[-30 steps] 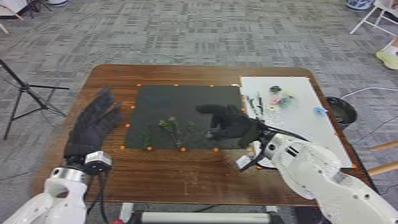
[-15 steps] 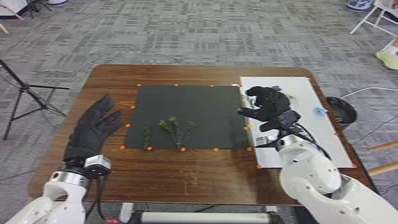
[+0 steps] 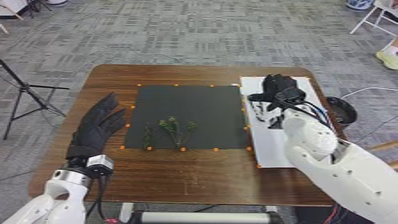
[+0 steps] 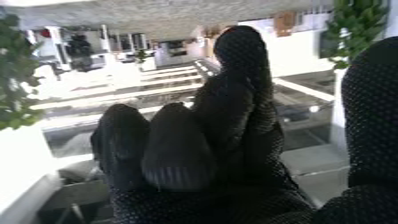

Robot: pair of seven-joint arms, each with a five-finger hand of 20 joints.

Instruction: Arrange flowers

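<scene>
In the head view, my right hand (image 3: pixel 280 89) is over the far part of the white board (image 3: pixel 271 147), covering the flowers there; whether it touches them I cannot tell. My right hand (image 4: pixel 235 100) fills much of the right wrist view, its fingers curled, with no flower visible between them. Several green stems (image 3: pixel 174 129) lie on the near half of the black mat (image 3: pixel 182 102). Above the table's left side hovers my left hand (image 3: pixel 96 125), its fingers straight, beside the mat.
Orange markers line the mat's and board's edges. A black round container (image 3: pixel 342 111) stands off the table's right edge. A black tripod (image 3: pixel 28 90) is on the floor at the left. The wooden table (image 3: pixel 191 180) extends in front of the mat.
My right hand has left the mat's right part and moved right and away from me, to the far part of the white board. The stems on the mat have not moved.
</scene>
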